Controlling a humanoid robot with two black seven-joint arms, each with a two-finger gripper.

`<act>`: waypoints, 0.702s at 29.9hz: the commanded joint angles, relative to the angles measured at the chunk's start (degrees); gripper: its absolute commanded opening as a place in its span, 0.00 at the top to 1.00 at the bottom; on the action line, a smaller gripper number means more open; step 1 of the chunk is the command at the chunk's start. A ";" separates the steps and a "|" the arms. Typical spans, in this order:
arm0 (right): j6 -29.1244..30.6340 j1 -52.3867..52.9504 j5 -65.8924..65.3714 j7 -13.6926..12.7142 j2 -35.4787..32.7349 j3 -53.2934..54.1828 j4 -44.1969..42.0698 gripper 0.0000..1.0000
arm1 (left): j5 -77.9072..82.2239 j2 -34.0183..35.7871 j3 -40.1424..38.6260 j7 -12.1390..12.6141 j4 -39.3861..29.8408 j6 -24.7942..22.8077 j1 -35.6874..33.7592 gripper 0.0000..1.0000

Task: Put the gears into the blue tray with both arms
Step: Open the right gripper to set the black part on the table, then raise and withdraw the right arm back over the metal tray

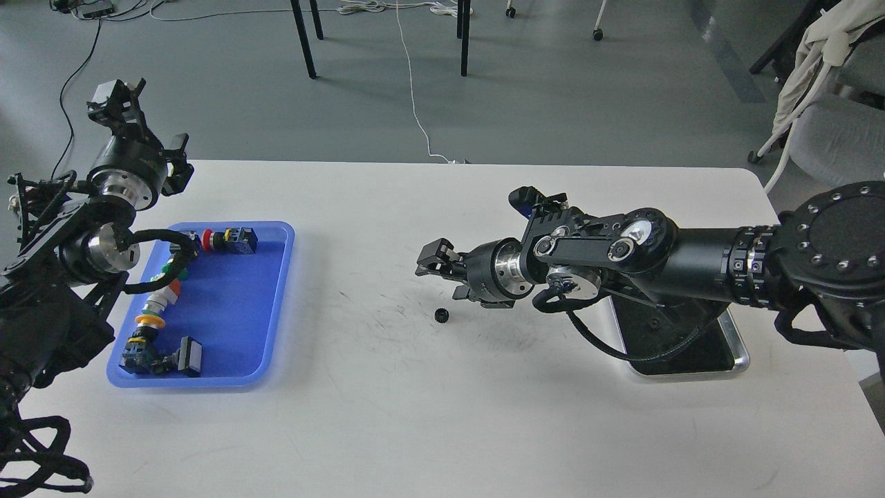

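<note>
One small black gear [440, 315] lies on the white table, near the middle. My right gripper [430, 259] hovers just above and slightly left of it, pointing left, its fingers a little apart with nothing between them. The blue tray [235, 311] sits at the left of the table and holds several push-button switches along its left and top sides. I see no gear inside it. My left gripper [119, 97] is raised beyond the tray's far left corner, off the table edge. Its two fingers are held wide apart.
A silver metal tray [741, 353] with a dark bottom lies at the right, partly under my right forearm. Chair legs and cables are on the floor beyond the table's far edge. A chair with cloth stands at far right.
</note>
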 commanded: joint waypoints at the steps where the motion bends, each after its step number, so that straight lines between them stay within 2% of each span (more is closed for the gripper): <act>1: 0.07 0.16 0.02 -0.07 0.00 1.88 -3.40 0.07 | 0.09 0.00 0.08 0.17 0.00 0.09 0.00 0.02; 8: 0.95 0.68 0.10 0.11 0.00 12.50 -10.88 0.06 | 0.88 -0.17 0.17 0.78 -0.88 0.27 -0.17 0.02; 12: 1.04 -0.28 0.02 0.28 0.00 25.76 -11.68 0.04 | 0.79 0.00 0.17 1.04 -2.19 0.27 -0.96 0.02; 14: 1.04 -2.29 0.19 0.28 -0.18 33.49 -10.54 0.04 | 0.88 0.79 0.17 2.09 -2.20 -0.34 -1.40 0.02; 18: 0.96 -10.01 0.19 0.37 -15.16 51.50 -2.12 0.04 | 1.75 2.90 2.09 6.31 -2.63 -2.54 -3.33 0.02; 21: 2.26 -19.50 0.28 1.07 -20.91 65.83 2.11 0.03 | 6.14 4.91 8.76 7.20 -6.49 -2.72 -5.70 0.02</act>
